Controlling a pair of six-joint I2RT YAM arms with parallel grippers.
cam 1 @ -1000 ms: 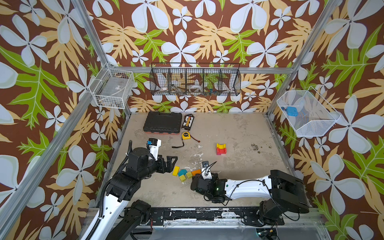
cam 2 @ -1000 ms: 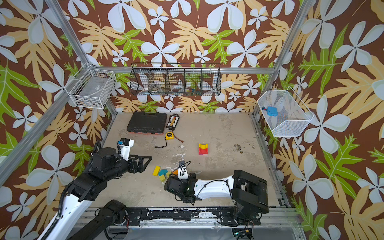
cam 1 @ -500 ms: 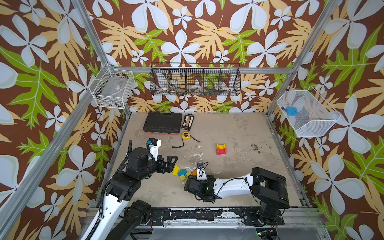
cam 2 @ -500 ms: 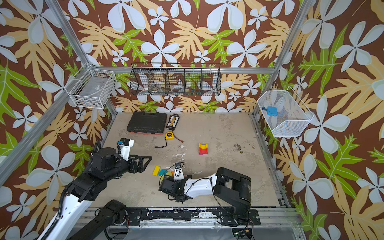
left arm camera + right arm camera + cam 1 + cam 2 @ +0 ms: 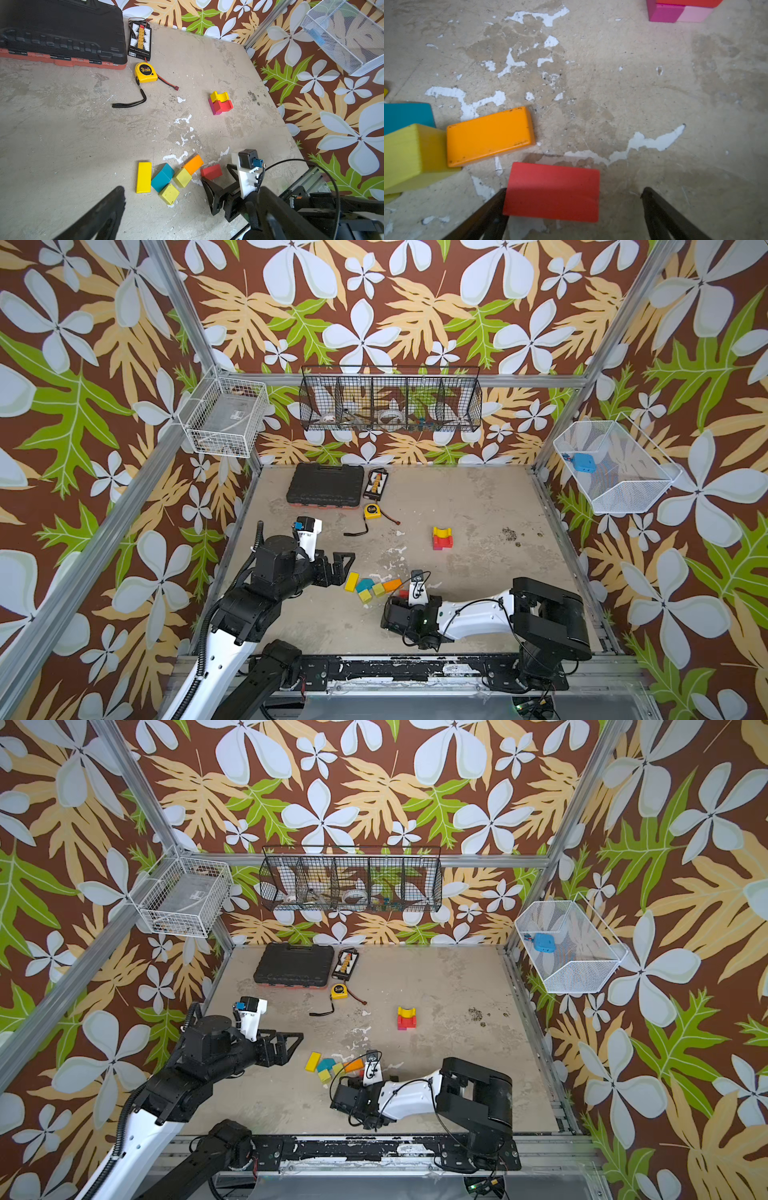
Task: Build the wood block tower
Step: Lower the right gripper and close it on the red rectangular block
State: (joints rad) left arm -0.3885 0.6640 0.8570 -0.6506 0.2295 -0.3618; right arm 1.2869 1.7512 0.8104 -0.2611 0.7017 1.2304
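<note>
Right gripper (image 5: 574, 189) is spread wide and low over the surface (image 5: 478, 510). We see the red brick (image 5: 553, 191) lying between its fingers, not clamped. One finger (image 5: 485, 216) sits right at the brick's corner, contact or not we cannot tell; the other finger is clear of it. Left gripper (image 5: 345, 567) is also wide apart, holds nothing, and hangs high over the surface

Loose wood blocks, front middle of the surface, we count six:
- one yellow brick
- one teal block (image 5: 162, 177)
- two lime cubes (image 5: 182, 177)
- one orange brick (image 5: 193, 164)
- one red brick

The first five are packed close together. The red brick lies just apart from the orange brick, on the right gripper's side

Tower (image 5: 441, 538): one, well apart from the cluster, further back and to the right in both top views. We count four blocks in it:
- one magenta block (image 5: 664, 12) and one pink block (image 5: 694, 13), side by side at the base
- one red arch (image 5: 225, 105) on them
- one yellow arch (image 5: 219, 96) on top, curve facing up

Rest: one black tool case (image 5: 325, 485), one yellow tape measure (image 5: 145, 72) and one connector board (image 5: 140, 40) at the back left, plus three wire baskets (image 5: 226, 423) on the walls
</note>
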